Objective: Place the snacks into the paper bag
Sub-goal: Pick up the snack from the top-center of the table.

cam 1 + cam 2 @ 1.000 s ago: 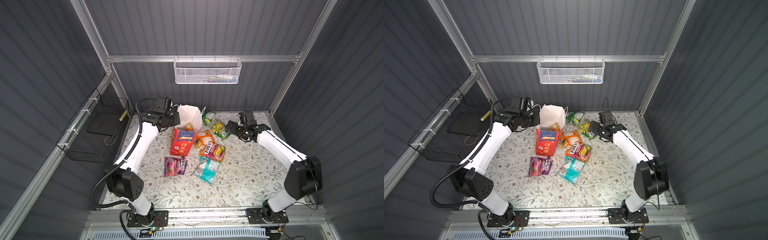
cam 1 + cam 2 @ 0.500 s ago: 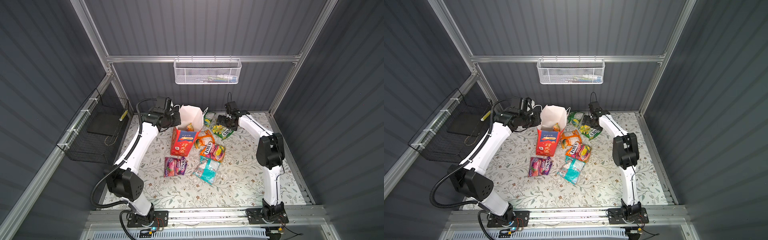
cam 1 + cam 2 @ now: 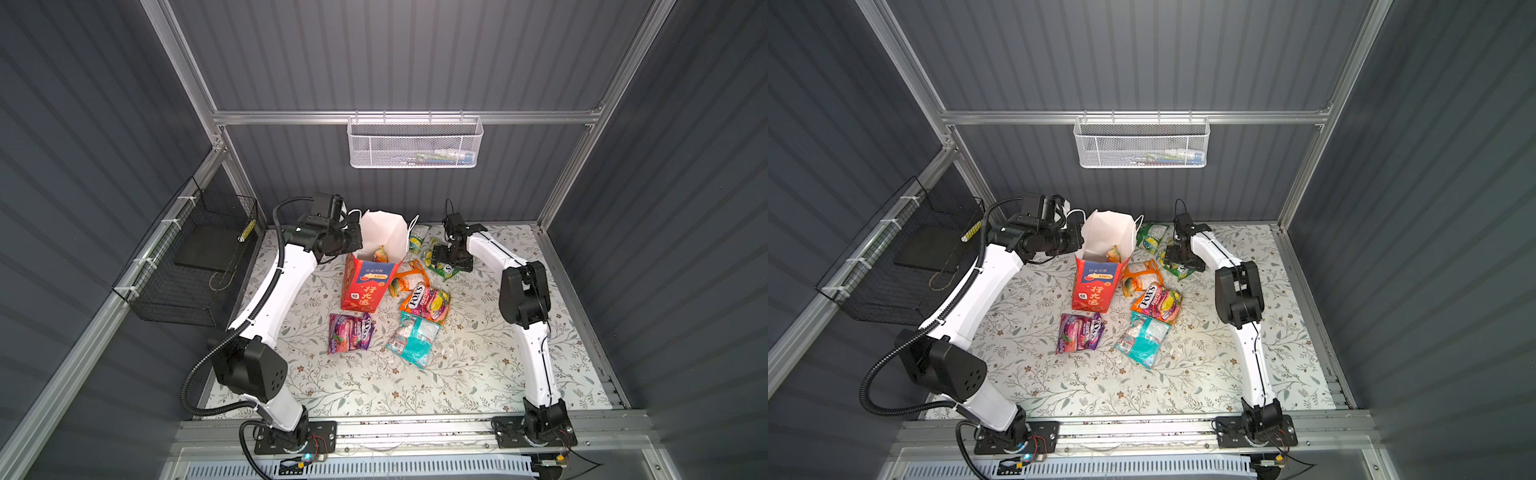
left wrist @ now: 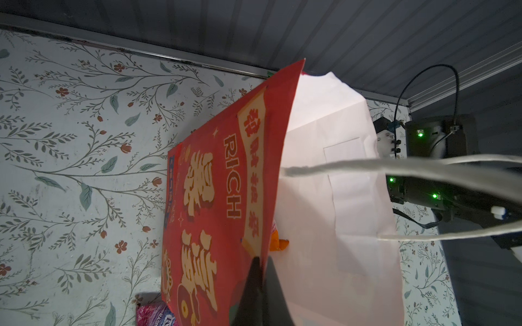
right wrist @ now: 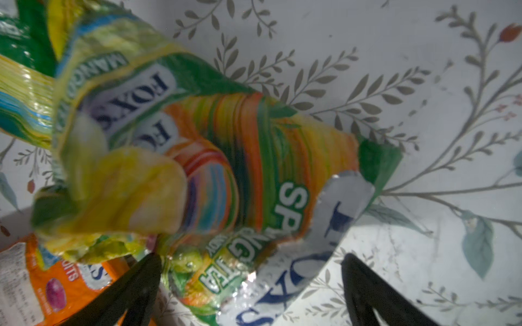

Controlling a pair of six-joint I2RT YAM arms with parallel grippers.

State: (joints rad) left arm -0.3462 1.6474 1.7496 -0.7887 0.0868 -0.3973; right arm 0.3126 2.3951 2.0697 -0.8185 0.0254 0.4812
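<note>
Right, nearest the front rail on the flowered desk (image 3: 478, 374) lies the teal packet (image 3: 413, 338), and just beside it, toward the left arm, the purple packet (image 3: 350, 332); both are flat, with neither hand near them; a step further back is the red-and-yellow FOX'S packet (image 3: 426, 301), its corner close to the teal one; behind that sits the orange packet (image 3: 407, 278), just beside the foot of the paper bag (image 3: 362, 289); and there's the bag itself, mid-desk, standing with its red face forward and its white mouth open in both top views; one orange-yellow packet (image 3: 380, 254) sits inside already; now the left hand (image 4: 262, 261) is pinched tight on the bag's red wall at the rim, dark fingers pressed together on the paper, a white cord handle (image 4: 395, 169) trailing across the wrist view; on the bag's other side the right hand (image 5: 251, 258) is spread wide, fingers (image 5: 135, 288) either side of the green Spring Tea packet (image 5: 254, 197), gripping nothing; whether the tips touch the wrapper, I cannot tell; mango is printed on it too; further back, near the desk's rear edge, is one more green packet (image 3: 1150, 237), close to the bag; and up on the back wall hangs the white mesh basket (image 3: 415, 145).
</note>
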